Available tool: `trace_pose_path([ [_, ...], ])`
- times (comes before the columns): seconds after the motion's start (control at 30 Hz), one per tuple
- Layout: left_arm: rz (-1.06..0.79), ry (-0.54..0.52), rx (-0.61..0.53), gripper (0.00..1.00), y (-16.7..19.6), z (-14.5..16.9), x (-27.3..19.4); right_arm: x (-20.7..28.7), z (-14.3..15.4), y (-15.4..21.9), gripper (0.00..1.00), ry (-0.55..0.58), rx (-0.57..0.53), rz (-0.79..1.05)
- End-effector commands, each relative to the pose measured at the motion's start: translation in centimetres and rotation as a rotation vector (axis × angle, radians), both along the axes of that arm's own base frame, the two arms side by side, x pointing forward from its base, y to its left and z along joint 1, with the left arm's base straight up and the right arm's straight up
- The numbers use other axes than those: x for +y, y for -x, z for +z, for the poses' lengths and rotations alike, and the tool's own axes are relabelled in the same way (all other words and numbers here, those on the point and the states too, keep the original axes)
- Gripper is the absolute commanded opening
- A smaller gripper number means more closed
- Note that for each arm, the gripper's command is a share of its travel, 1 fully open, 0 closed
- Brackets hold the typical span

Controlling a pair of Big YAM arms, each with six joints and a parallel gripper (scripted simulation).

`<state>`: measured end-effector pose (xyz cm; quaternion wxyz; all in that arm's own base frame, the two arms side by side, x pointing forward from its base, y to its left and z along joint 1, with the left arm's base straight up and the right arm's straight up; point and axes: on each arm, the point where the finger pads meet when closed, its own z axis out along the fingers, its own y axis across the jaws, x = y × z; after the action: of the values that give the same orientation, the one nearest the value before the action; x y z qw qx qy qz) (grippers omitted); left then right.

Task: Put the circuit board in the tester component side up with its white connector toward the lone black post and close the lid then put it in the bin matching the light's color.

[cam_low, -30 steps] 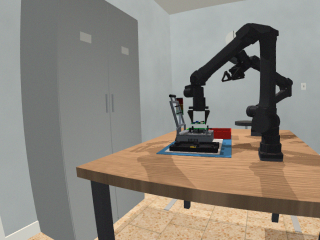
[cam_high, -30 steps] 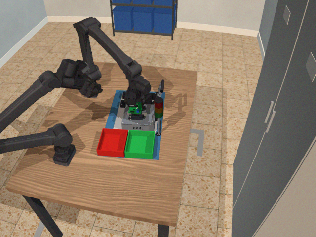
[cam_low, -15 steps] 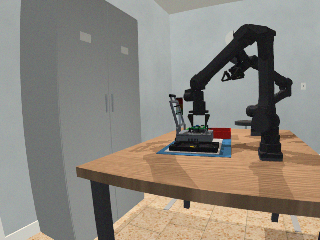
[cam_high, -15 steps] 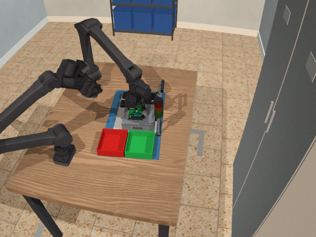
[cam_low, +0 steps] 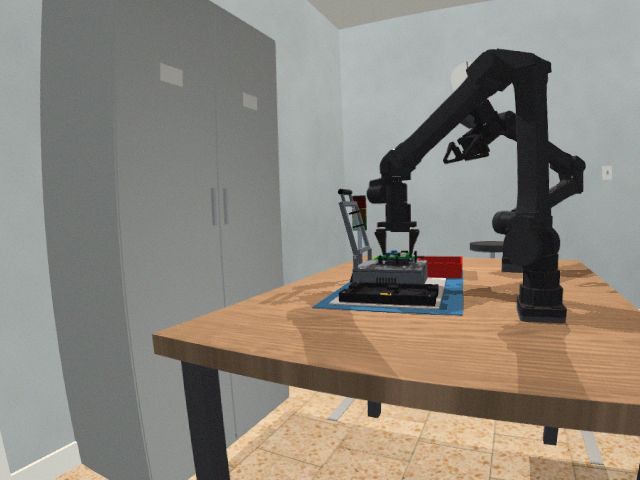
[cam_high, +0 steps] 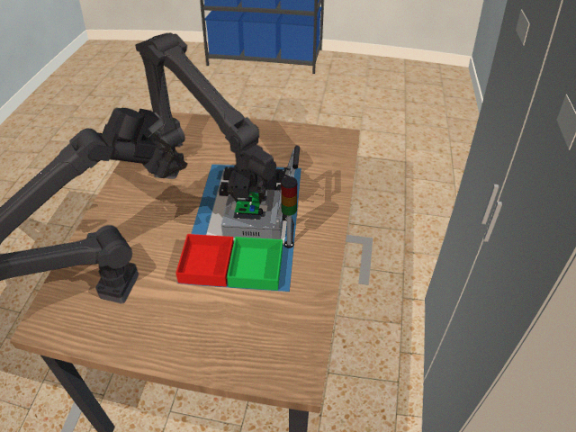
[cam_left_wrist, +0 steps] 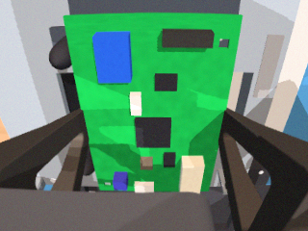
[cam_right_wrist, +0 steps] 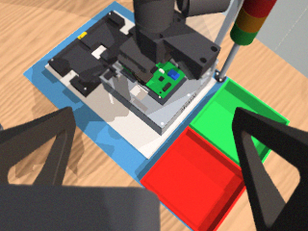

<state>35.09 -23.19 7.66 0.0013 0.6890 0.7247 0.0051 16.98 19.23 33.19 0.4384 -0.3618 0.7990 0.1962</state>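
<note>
Green circuit board (cam_high: pixel 247 204) (cam_low: pixel 395 255) (cam_left_wrist: pixel 111 113) (cam_right_wrist: pixel 166 83) lies level over the grey tester (cam_high: pixel 251 229) (cam_low: pixel 387 273) (cam_left_wrist: pixel 34 82) (cam_right_wrist: pixel 161 123), component side up, held by its long edges between our left gripper's (cam_high: pixel 251 191) (cam_low: pixel 398 252) (cam_left_wrist: pixel 154 112) (cam_right_wrist: pixel 156 72) jaws. We cannot tell whether the pins are through its holes. Beside those jaws, the lid (cam_low: pixel 349 227) stands raised. Our right gripper (cam_high: pixel 175 166) (cam_low: pixel 465 158) (cam_right_wrist: pixel 153 115) hangs well apart, jaws wide, holding nothing.

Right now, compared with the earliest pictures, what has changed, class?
The left end effector has lowered the circuit board from above the tester down to it. The board remains between its fingers; no release is visible. The red bin and green bin stayed put.
</note>
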Motion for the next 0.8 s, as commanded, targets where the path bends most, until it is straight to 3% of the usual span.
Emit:
trace_pose_path([
  [0.0,0.002,0.023,-0.029,0.68,-1.1,0.8,-0.3,0.0,1.8,0.0,1.00,-0.026,-0.018,-0.001],
  [0.33,0.001,0.023,-0.031,0.68,-1.6,1.6,-0.7,0.0,1.8,0.0,1.00,-0.026,-0.018,-0.001],
  [0.53,0.002,-0.003,0.004,0.68,-0.1,-1.7,0.3,0.0,1.8,0.0,1.00,-0.026,-0.018,-0.001],
  [0.77,0.002,0.008,-0.012,0.68,-0.6,-2.6,-0.1,0.0,1.8,0.0,1.00,-0.026,-0.018,-0.001],
])
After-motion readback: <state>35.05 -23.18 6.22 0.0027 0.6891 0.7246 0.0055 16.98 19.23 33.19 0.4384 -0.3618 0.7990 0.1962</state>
